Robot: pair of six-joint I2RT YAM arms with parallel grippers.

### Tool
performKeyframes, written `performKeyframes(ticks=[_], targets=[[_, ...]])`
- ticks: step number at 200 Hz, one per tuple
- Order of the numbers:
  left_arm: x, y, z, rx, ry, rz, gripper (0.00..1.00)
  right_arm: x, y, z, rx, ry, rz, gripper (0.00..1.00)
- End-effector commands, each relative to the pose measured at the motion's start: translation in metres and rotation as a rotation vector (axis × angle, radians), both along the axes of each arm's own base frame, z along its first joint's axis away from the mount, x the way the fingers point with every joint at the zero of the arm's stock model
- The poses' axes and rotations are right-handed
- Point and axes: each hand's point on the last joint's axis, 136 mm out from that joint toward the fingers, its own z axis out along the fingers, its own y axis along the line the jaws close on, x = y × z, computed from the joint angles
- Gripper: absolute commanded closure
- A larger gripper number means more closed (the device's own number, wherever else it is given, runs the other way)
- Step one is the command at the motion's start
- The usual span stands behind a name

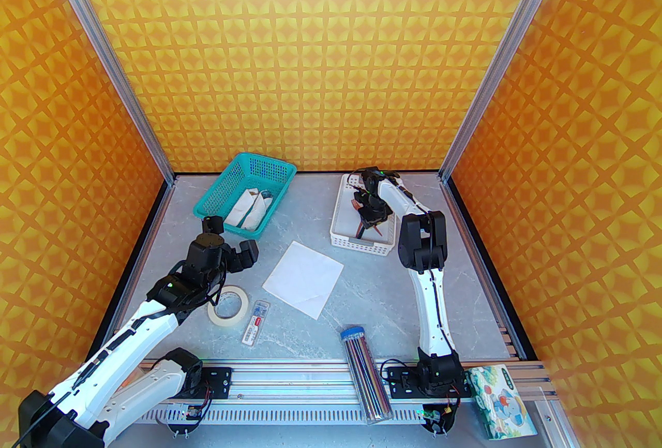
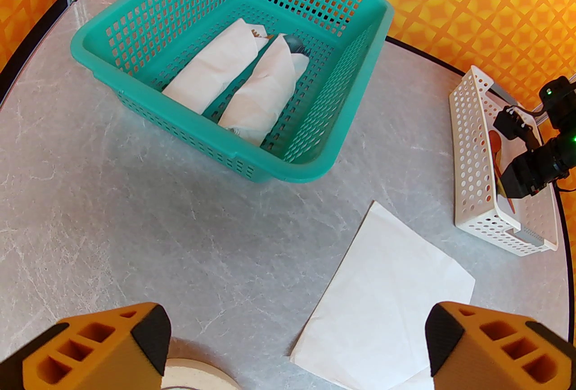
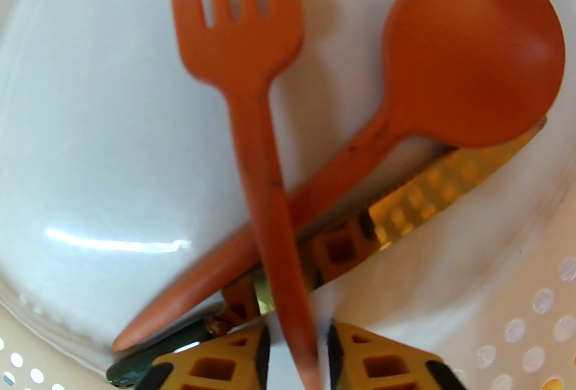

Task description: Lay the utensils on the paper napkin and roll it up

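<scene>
- Clutter is sitting all around the work area: at the far left, a teal basket (image 1: 220, 182) is holding two white rolled bundles (image 2: 252, 95) side by side.
- Nearer the arms, a roll of masking tape (image 1: 217, 317) and a small clear case (image 1: 256, 323) are lying just left of the paper napkin (image 1: 303, 279). A clear tube with a blue cap (image 1: 364, 373) is resting across the front rail, and a cartoon-printed tissue pack (image 1: 499, 399) is sitting at the near right corner.
- A white slotted tray (image 1: 339, 223) is standing at the far right, near the napkin's far corner but apart from it. Its perforated wall is rising between the utensils (image 1: 360, 228) inside it and the sheet.
- The right claw (image 3: 299, 352) is reaching down into the tray. Its fingers are standing narrowly apart and straddling the handle end of the fork (image 3: 243, 41), with a thin sliver of white showing on each side.
- The left claw (image 2: 297, 343) is hovering over the surface between basket and tape, fingers spread wide.
- The napkin is lying flat on the surface, a plain white square turned like a diamond.
- The orange fork is crossing over the handle of the reddish-brown spoon (image 3: 472, 50), whose round bowl is lying partly on the knife (image 3: 427, 190). The knife's shiny blade is reflecting yellow, and its dark handle is peeking out beside the claw's left finger.
</scene>
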Motion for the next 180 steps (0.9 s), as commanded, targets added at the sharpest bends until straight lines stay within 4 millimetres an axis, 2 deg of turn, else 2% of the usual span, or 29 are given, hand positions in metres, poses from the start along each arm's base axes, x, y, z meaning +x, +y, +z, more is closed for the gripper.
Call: performKeyframes(ticks=[1,26,78,131,180], targets=[[0.001,0.005,0.006,0.006,-0.002,0.022,0.01,-0.004,0.006,-0.014,0.023,0.038,0.012,0.77],[0.001,0.005,0.005,0.007,0.0,0.022,0.01,-0.001,0.008,-0.005,0.034,0.013,0.008,0.85],[0.0,0.006,0.005,0.007,0.0,0.022,0.01,0.002,0.01,0.023,0.056,-0.061,0.002,0.92],[0.0,0.006,0.009,0.003,-0.009,0.023,0.01,0.0,0.014,0.055,0.098,-0.13,-0.024,0.92],[-0.002,0.008,0.015,-0.006,-0.03,0.027,0.01,-0.005,0.019,0.096,0.162,-0.214,-0.105,0.92]])
